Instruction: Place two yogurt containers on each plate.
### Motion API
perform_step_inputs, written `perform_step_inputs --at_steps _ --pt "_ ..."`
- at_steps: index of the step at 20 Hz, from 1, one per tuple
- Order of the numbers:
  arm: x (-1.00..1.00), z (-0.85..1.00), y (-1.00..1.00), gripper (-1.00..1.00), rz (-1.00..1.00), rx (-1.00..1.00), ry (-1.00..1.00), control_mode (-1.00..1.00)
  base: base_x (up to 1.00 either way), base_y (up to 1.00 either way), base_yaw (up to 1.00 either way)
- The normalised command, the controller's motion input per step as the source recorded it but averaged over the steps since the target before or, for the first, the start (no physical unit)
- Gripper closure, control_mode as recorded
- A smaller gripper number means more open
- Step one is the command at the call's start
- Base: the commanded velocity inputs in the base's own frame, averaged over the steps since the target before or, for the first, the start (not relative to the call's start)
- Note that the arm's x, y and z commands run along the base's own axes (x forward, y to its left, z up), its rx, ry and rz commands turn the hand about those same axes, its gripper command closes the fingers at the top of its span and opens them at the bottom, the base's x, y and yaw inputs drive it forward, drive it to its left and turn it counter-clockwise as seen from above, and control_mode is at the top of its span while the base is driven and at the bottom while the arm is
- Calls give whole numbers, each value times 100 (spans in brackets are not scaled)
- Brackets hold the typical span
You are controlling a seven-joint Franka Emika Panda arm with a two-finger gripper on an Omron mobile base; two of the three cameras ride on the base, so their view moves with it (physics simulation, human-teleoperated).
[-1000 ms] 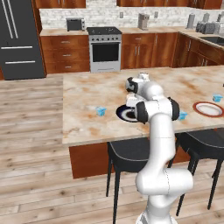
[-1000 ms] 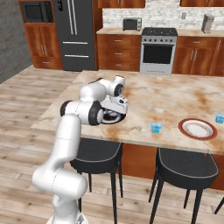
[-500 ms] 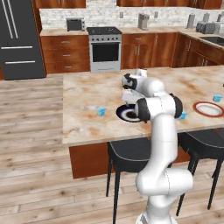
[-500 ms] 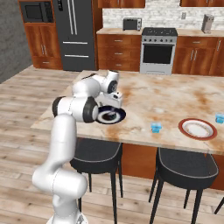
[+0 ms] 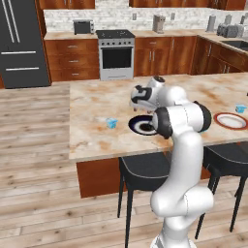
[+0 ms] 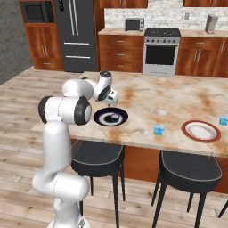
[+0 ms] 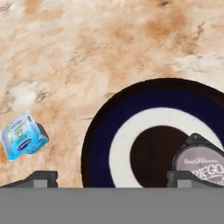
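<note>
Behind marble island counter (image 5: pixel 97 104): steel stove (image 5: pixel 116 53), black fridge (image 5: pixel 22 41), toaster (image 5: pixel 83 26); dark stools (image 6: pixel 95 156) beneath its near edge.

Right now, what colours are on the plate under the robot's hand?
Black rim, white ring, dark centre on the plate; the hand view shows it best.

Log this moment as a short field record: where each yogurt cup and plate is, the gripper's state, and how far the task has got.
dark cup: dark navy yogurt cup with pale top sits on the black-rimmed plate with white ring
left cup: translucent light blue yogurt cup on the marble counter, beside the black plate, not on it
middle cup: light blue cup on the counter between the plates
far cup: light blue cup beyond the red-rimmed plate with white centre
red plate: holds no cup
gripper: open, holding nothing
progress: one of four cups placed
</note>
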Motion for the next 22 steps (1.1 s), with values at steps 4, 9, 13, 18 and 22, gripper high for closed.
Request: perform_step_inputs --at_steps 4,9,13,18,22 --pt "0 0 90 -100 24 0 -4 -100 0 0 0" --pt "11 10 60 -100 27 0 -7 -100 0 0 0" --pt "17 0 44 -100 26 -8 6 -100 0 0 0" --pt "9 4 41 -100 22 -14 7 -100 0 0 0" --pt "2 8 39 -100 13 -15 0 -100 0 0 0"
